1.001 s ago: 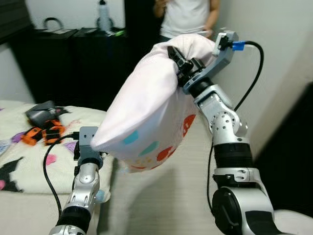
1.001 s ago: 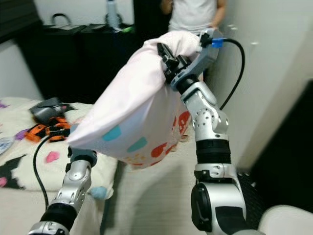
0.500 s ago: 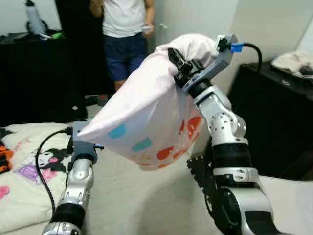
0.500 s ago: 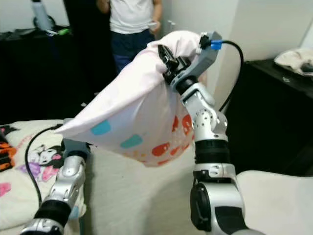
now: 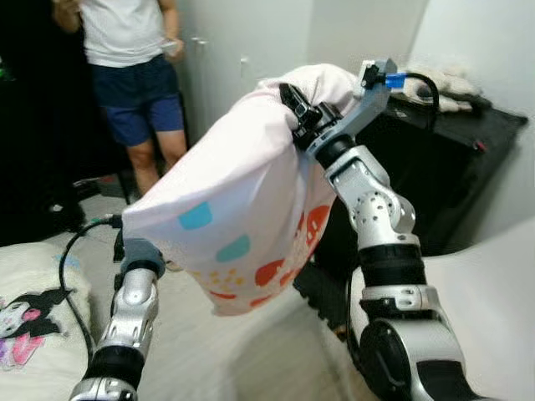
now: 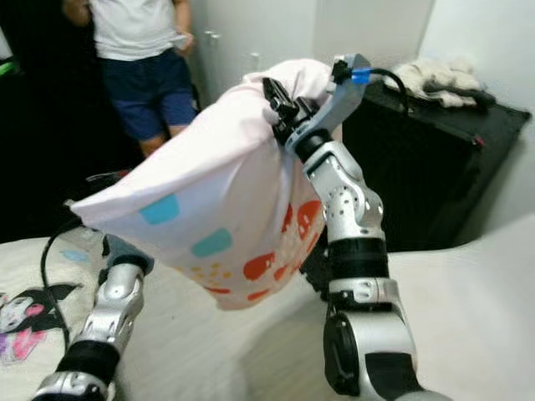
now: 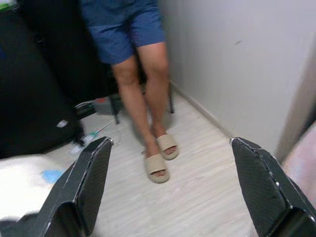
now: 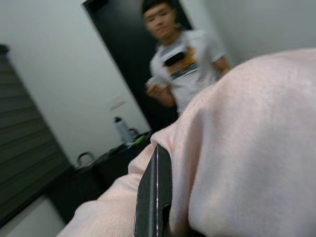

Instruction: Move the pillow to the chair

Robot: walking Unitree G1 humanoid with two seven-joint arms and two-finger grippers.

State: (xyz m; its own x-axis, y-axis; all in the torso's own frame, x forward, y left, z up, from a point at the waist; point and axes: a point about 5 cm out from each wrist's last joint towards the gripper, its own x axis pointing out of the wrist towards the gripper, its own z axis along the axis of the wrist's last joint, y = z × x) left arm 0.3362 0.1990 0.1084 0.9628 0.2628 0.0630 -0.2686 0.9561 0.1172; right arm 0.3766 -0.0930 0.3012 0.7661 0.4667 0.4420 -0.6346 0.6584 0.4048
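The right gripper (image 5: 294, 104) is clamped on the top of the pillow (image 5: 234, 217), holding it raised in the air above the floor. The left gripper (image 7: 173, 182) is spread wide, holding nothing, under the pillow.

A bed (image 5: 251, 351) covered in cream bedding is seen low in the head views, with a cartoon-printed blanket (image 5: 29, 322) laid on it. Beyond the bed, pale wood floor (image 7: 197, 187) is stood on by a person's sandals (image 7: 160, 158).

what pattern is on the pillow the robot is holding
Pale pink pillow with teal, yellow and red-orange shapes; clearest in the right eye view.
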